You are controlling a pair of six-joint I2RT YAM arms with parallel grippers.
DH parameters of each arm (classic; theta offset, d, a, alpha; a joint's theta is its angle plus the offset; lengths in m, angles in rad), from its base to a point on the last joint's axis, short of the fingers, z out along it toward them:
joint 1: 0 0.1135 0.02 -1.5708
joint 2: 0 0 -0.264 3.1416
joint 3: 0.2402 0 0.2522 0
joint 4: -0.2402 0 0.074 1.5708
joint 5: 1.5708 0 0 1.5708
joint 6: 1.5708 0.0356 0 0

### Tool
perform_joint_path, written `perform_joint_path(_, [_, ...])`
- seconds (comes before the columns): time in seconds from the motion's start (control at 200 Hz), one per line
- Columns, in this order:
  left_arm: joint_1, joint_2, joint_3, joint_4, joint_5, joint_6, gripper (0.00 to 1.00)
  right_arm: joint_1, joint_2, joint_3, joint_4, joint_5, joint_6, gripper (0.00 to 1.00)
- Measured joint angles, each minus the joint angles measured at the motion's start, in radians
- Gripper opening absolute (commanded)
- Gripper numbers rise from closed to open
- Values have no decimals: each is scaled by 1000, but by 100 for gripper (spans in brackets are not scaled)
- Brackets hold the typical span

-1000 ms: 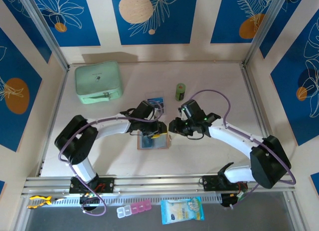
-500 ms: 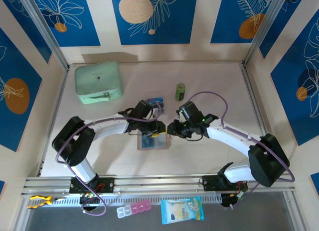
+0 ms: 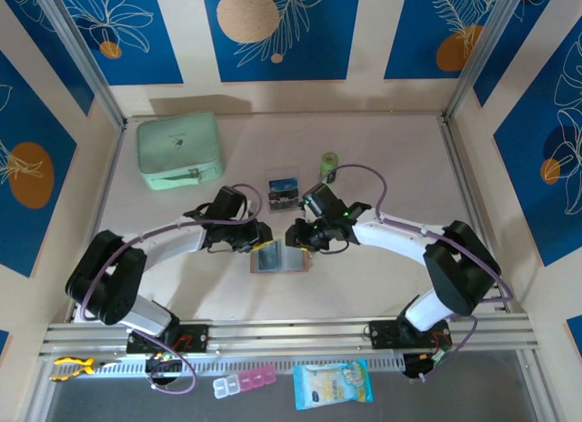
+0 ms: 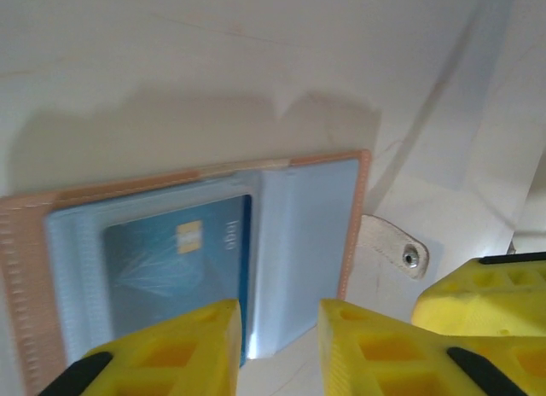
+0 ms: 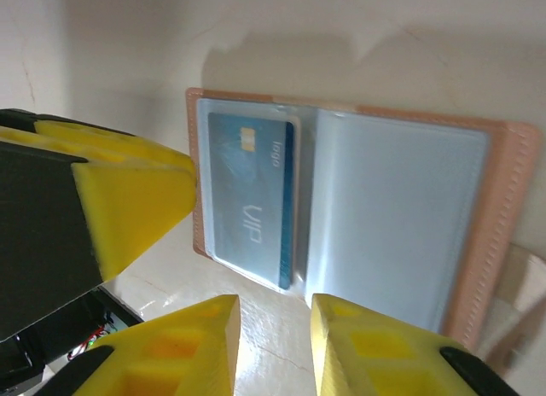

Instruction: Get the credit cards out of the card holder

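Your left gripper (image 4: 277, 340) hangs low over the far edge of the open card holder (image 3: 279, 259), its yellow fingers parted by a narrow gap with nothing pinched between them. Your right gripper (image 5: 273, 340) faces it from the right side of the holder. Its fingers are also slightly apart and hold nothing. From above you can see both arms bent in toward the middle of the table (image 3: 382, 149), their tips close together over the holder's far edge.

You have the mint-green zip case (image 3: 179, 149) at the far left, well apart from everything else.

You will find the card holder lying flat and spread open at the table's centre, tan cover down and grey clear pockets up. Its snap tab (image 4: 394, 248) sticks out on the table from one short edge.

One blue credit card (image 5: 252, 191) with a gold chip sits inside a pocket on one half of the holder. Through the clear pocket on the other half you see only pale grey.

A second blue card (image 3: 284, 187) lies in a clear tray just beyond the holder, on the far side.

You have the green cylinder (image 3: 329, 165) standing a little farther back and to the right of that card.
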Motion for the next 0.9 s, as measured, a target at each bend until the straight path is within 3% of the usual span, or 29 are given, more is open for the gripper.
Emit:
perform_joint_path(0.4, [63,-35,-84,-16,4,39,10,43,166,103,24,-27,8,26])
perform_joint_path(0.9, [63,-5,-134,22,38,39,6,58,256,140,42,-45,11,25])
